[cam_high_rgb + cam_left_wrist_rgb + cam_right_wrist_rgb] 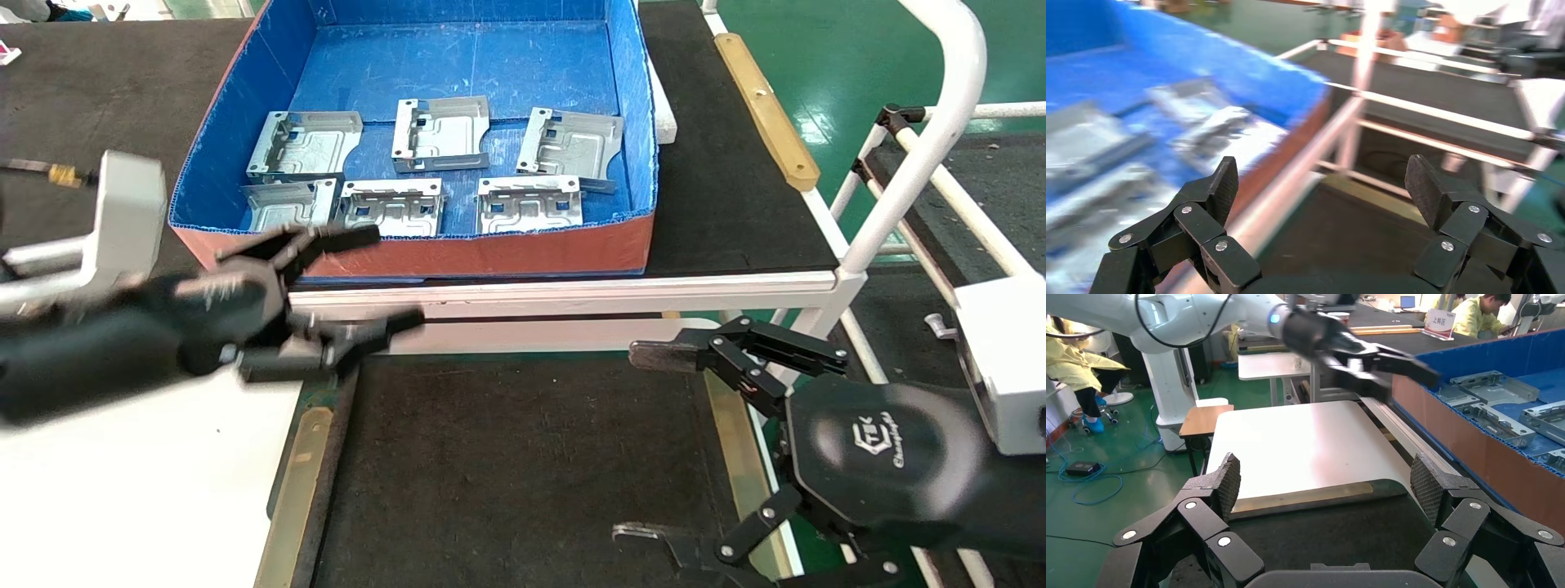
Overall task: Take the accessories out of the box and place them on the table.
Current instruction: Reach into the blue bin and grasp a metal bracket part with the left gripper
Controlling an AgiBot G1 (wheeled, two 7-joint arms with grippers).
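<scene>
Six silver plates lie in the box (490, 253) in two rows: back row (304, 145), (440, 132), (569, 145); front row (288, 204), (392, 208), (529, 204). My left gripper (396, 278) is open and empty, just in front of the box's front left wall. In the left wrist view (1321, 184) the box (1248, 73) is blurred. My right gripper (629, 445) is open and empty, low over the right side of the table's black mat (523, 457). The right wrist view (1324, 481) shows the mat (1321, 533), the box (1474, 447) and the left gripper (1389, 367).
The box stands on a black bench with a white bar edge (572, 290). A white tube frame (940, 122) rises at the right. Brass strips (298, 465) line the mat, and the white surround (122, 490) lies to its left. People sit far off (1474, 312).
</scene>
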